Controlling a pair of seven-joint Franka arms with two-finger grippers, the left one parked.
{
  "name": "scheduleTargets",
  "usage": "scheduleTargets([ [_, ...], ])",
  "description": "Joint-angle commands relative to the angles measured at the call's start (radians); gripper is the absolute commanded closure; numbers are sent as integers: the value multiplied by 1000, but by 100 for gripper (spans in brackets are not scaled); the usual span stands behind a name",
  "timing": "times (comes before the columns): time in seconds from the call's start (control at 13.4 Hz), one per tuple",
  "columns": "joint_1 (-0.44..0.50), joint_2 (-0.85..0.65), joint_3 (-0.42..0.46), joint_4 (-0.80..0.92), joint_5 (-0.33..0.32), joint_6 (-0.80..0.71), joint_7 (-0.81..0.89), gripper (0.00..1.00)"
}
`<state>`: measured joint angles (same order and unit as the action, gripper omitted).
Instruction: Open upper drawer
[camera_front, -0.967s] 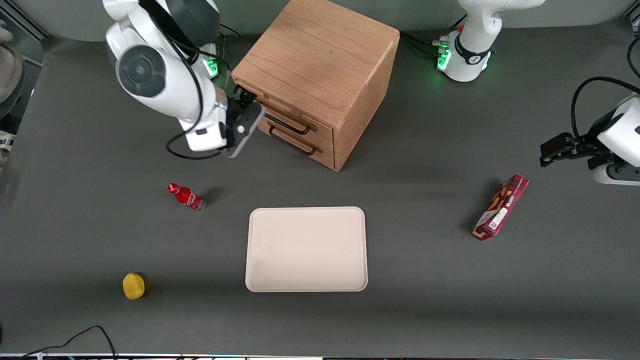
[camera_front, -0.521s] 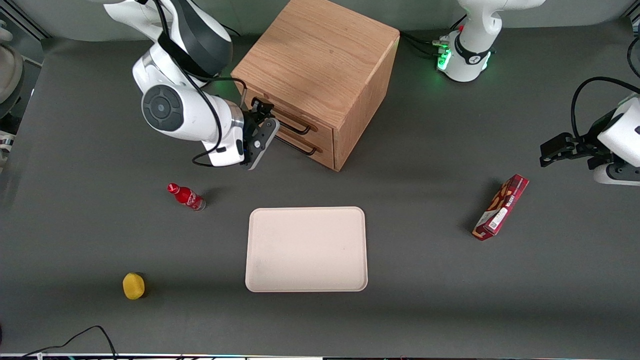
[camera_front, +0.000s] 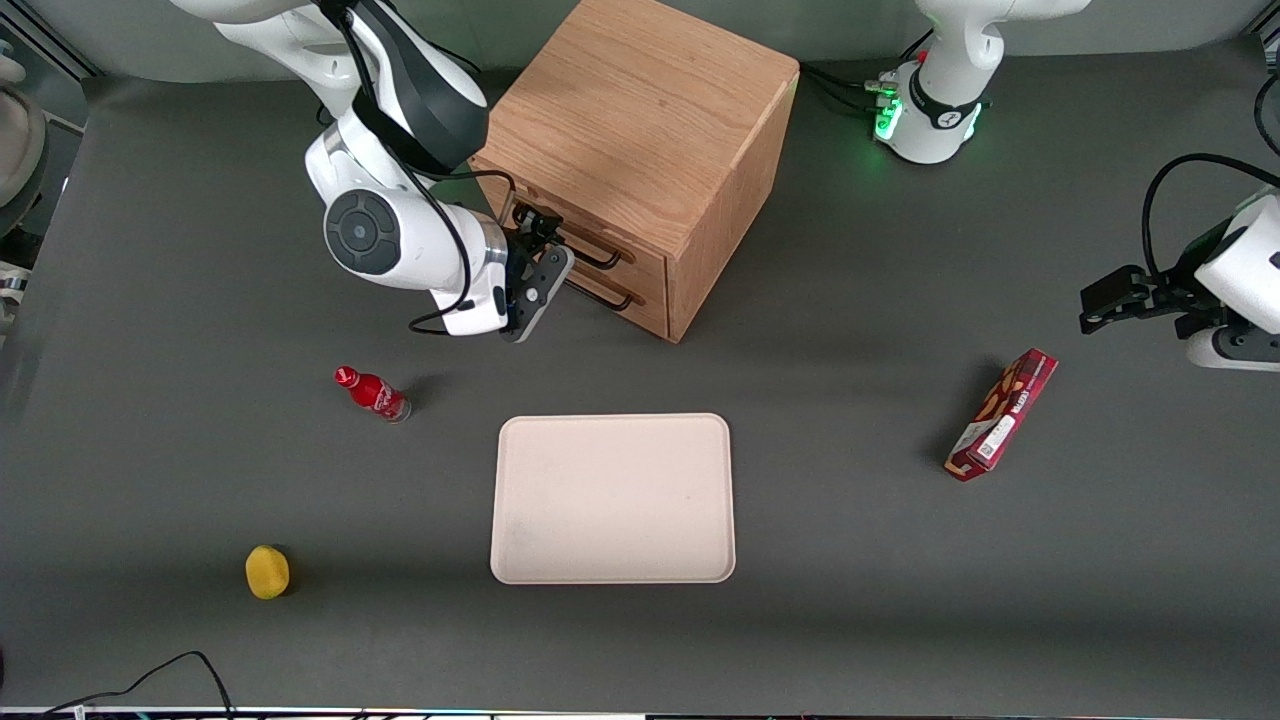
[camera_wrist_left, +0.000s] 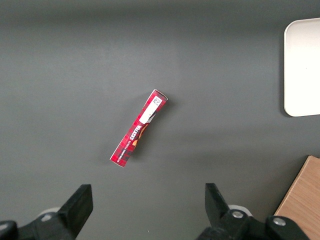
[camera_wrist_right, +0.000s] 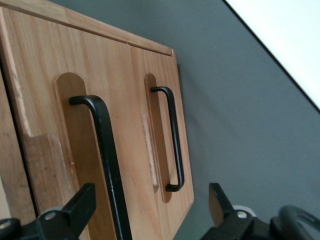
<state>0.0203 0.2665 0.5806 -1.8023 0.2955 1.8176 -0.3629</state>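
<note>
The oak cabinet (camera_front: 640, 110) stands far from the front camera, with both drawers closed. The upper drawer (camera_front: 625, 252) carries a thin black bar handle (camera_front: 592, 255) (camera_wrist_right: 102, 150). The twin lower drawer (camera_front: 645, 300) sits just beneath it with its own handle (camera_wrist_right: 172, 140). My right gripper (camera_front: 545, 230) (camera_wrist_right: 150, 210) is open in front of the upper drawer, level with its handle. In the right wrist view the upper handle's bar runs between the two fingers (camera_wrist_right: 75, 210), close to one of them, and neither finger touches it.
A beige tray (camera_front: 612, 498) lies nearer the front camera than the cabinet. A small red bottle (camera_front: 372, 393) and a yellow object (camera_front: 267, 571) sit toward the working arm's end. A red box (camera_front: 1003, 413) (camera_wrist_left: 139, 128) lies toward the parked arm's end.
My right arm has swung along the cabinet's front toward the drawers. The gripper has come in at the upper handle, which now lies between its fingers. The drawers have not moved.
</note>
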Motion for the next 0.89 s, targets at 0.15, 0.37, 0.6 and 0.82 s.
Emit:
scheduleTargets([
  [0.15,-6,-27,16,-84,40,80,-18,0],
  [0.37,-8,-27,18,-100,50,95,-18,0],
  [0.6,-8,-26,16,-97,59,97,-31,0],
  [0.82,-13,-7,2,-91,37,106,-53,0],
])
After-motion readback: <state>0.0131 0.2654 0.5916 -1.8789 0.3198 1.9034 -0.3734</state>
